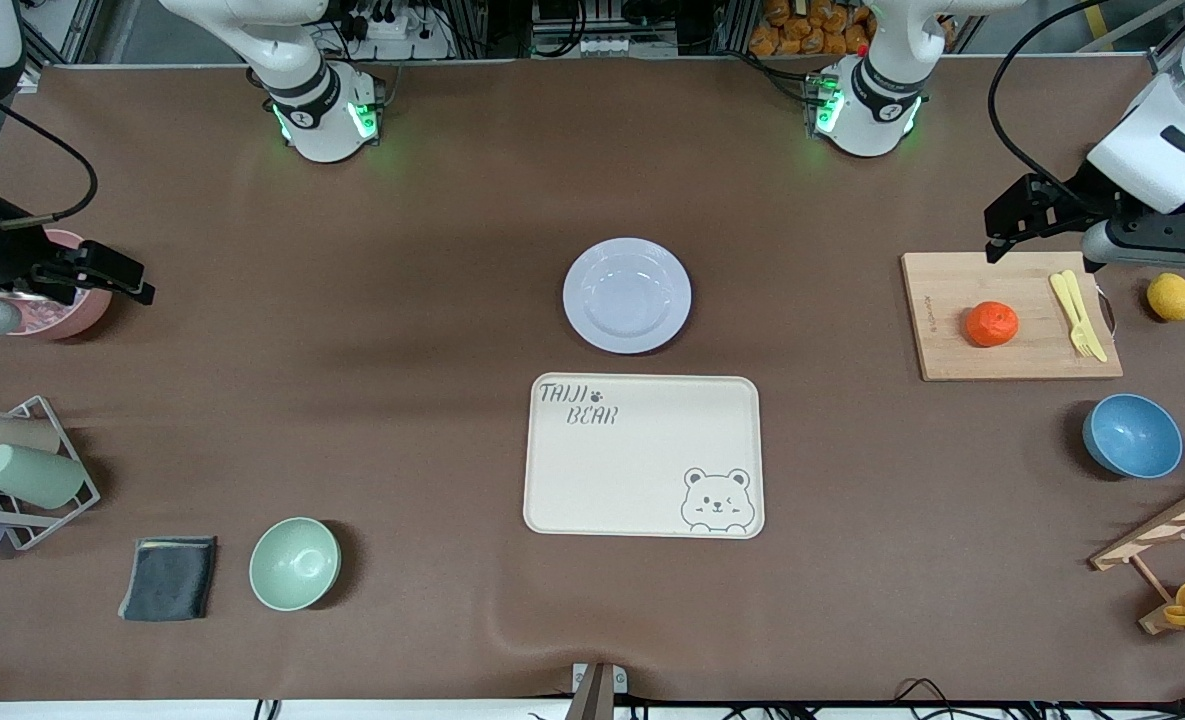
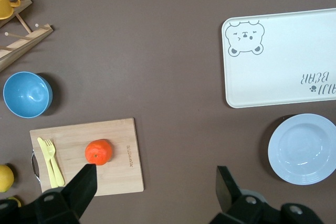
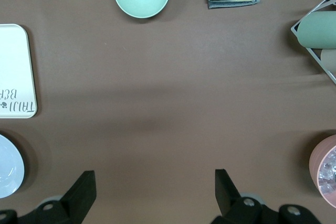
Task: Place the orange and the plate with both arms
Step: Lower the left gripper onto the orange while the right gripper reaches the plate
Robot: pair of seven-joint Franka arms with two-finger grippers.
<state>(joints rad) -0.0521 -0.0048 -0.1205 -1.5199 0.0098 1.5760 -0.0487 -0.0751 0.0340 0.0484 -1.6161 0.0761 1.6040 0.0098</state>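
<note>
The orange rests on a wooden cutting board toward the left arm's end of the table, beside a yellow plastic fork and knife lying on the same board; the left gripper hangs in the air over the board's edge that is farther from the front camera, its jaws spread wide and holding nothing; in the left wrist view the orange sits just off one dark fingertip, not between the fingers, and well below them.

The plate lies bare at the middle of the table, just farther from the front camera than the cream bear-printed tray, close to it but apart from it; it lies between the two grippers, well apart from each.

The right gripper hangs over the right arm's end of the table, beside a pink pot, its jaws spread and empty; its wrist view shows only a sliver of the plate at the frame's edge.

A yellow lemon lies on the table just beside the board; a blue bowl stands nearer the front camera than the board; a green bowl and a folded dark cloth lie near the front edge toward the right arm's end.
</note>
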